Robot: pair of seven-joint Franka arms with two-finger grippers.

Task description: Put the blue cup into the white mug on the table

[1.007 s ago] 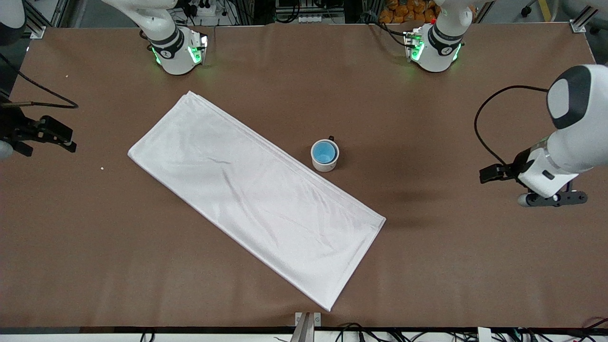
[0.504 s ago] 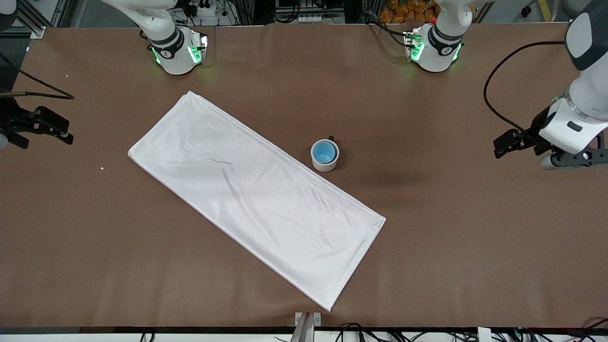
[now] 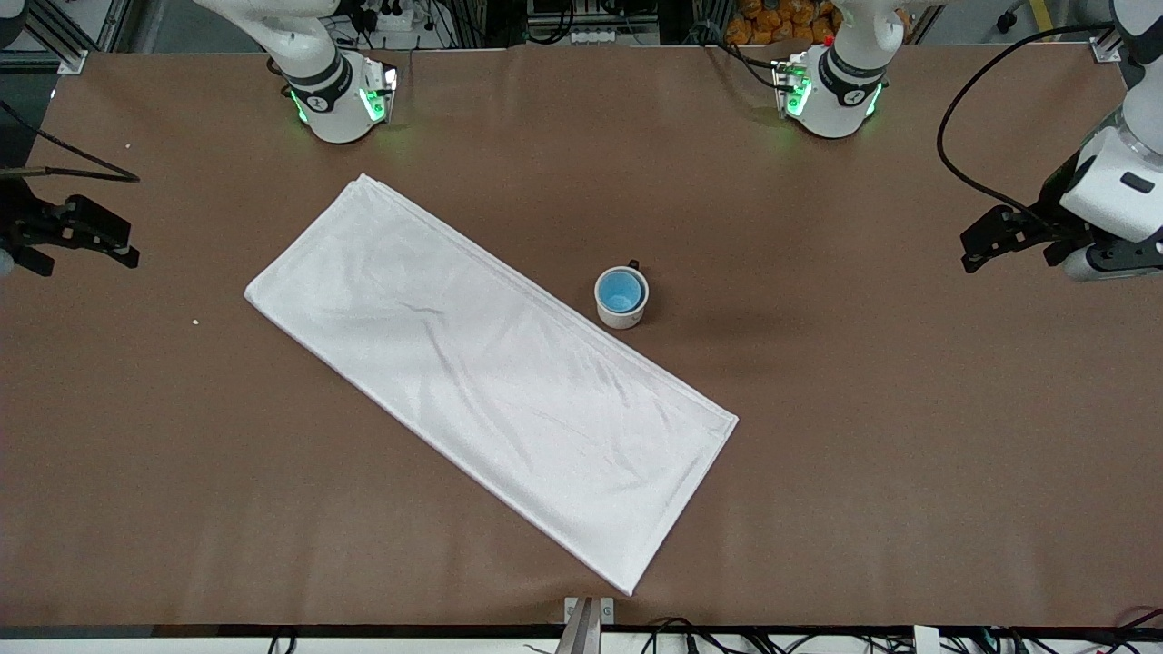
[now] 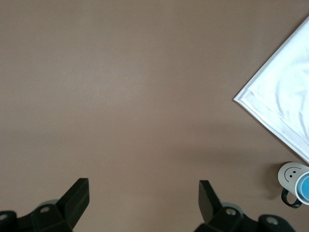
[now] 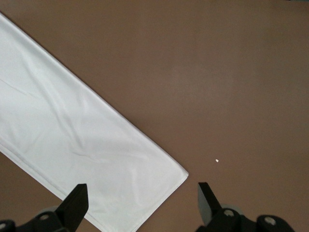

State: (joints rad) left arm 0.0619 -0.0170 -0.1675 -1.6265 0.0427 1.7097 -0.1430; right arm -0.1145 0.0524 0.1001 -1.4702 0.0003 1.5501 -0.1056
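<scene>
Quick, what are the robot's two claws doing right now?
Left gripper: open, holding nothing, over bare table.
Right gripper: open, holding nothing, over the cloth's corner.

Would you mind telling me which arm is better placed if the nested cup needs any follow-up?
Probably the left: its open gripper is nearer the white mug holding the blue cup. The right gripper, also open, waits past the white cloth.

Aluminium frame rails [image 3: 86, 41] at 11 o'clock, black cables [image 3: 727, 636] at 6 o'clock, even overhead light
</scene>
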